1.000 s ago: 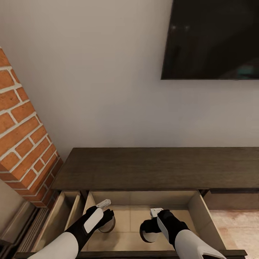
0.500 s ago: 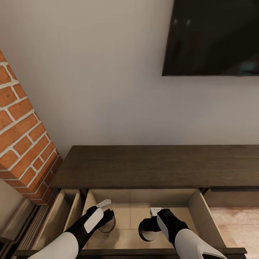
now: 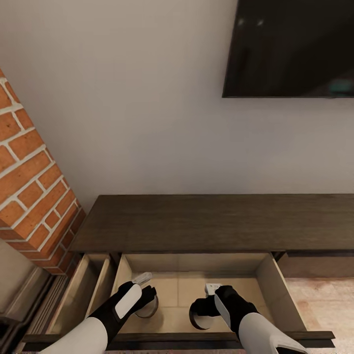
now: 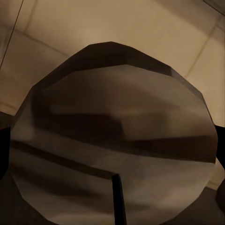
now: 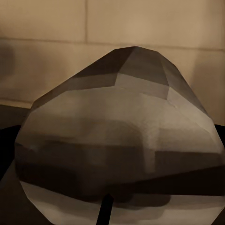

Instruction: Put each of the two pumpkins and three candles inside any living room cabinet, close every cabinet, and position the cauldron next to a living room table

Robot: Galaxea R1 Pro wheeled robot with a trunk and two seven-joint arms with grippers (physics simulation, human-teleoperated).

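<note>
Grippers are both down inside the open pale beige drawer (image 3: 275, 290) of the long dark brown wood cabinet (image 3: 216, 223), so you're clearly dropping stuff off. Your left gripper (image 3: 143, 298) has a round faceted grey-brown object (image 4: 115, 136) right up against its camera, and your right gripper (image 3: 204, 306) has a similar lump (image 5: 119, 136). Probably the pumpkins, but they look colourless here, and I can't tell whether either grip is closed on them

No legible text or markings.
</note>
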